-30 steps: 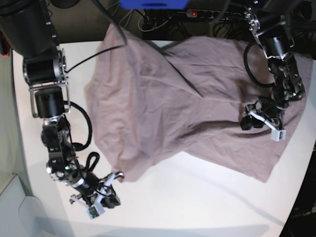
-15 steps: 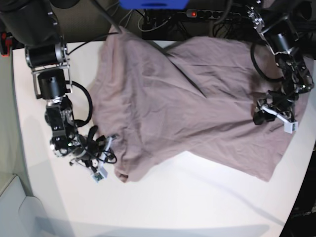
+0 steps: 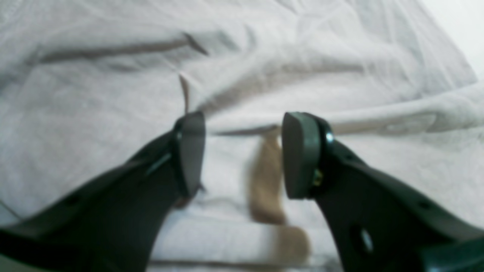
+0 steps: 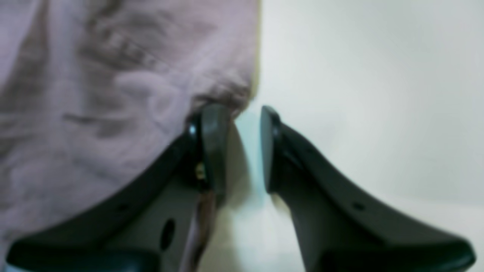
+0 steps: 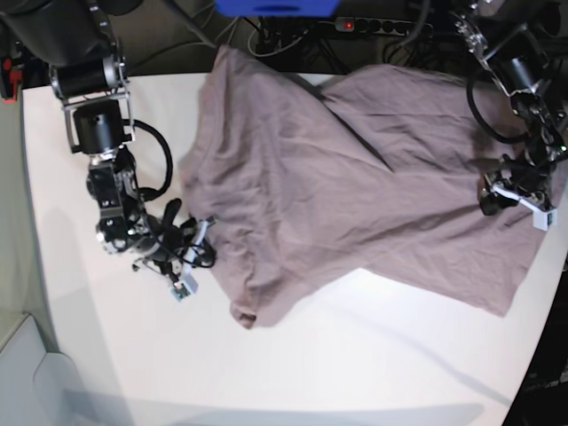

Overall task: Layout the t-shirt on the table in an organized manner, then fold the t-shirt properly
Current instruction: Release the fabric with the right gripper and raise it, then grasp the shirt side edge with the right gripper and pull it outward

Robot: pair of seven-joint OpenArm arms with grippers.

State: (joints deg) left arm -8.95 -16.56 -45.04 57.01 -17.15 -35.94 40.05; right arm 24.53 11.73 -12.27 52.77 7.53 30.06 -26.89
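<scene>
The mauve t-shirt (image 5: 355,169) lies spread and wrinkled across the back half of the white table (image 5: 355,364). My left gripper (image 5: 493,200) rests on the shirt's right part. In its wrist view the left gripper (image 3: 244,153) has its jaws apart, tips down on the t-shirt (image 3: 113,94), with a raised crease between them. My right gripper (image 5: 202,244) sits at the shirt's left edge. Seen from the right wrist, the right gripper (image 4: 244,124) is open by a narrow gap, one finger over the t-shirt (image 4: 94,75) hem and bare table (image 4: 359,94) between the jaws.
A power strip with cables (image 5: 382,27) and a blue object (image 5: 275,7) lie behind the table's far edge. A pale grey bin-like shape (image 5: 35,382) stands off the near left corner. The shirt's right side reaches the table's right edge.
The left gripper moved right and the whole shirt slid right with it. The right gripper travelled from the table's front up to the shirt's left edge, its jaws widening slightly.
</scene>
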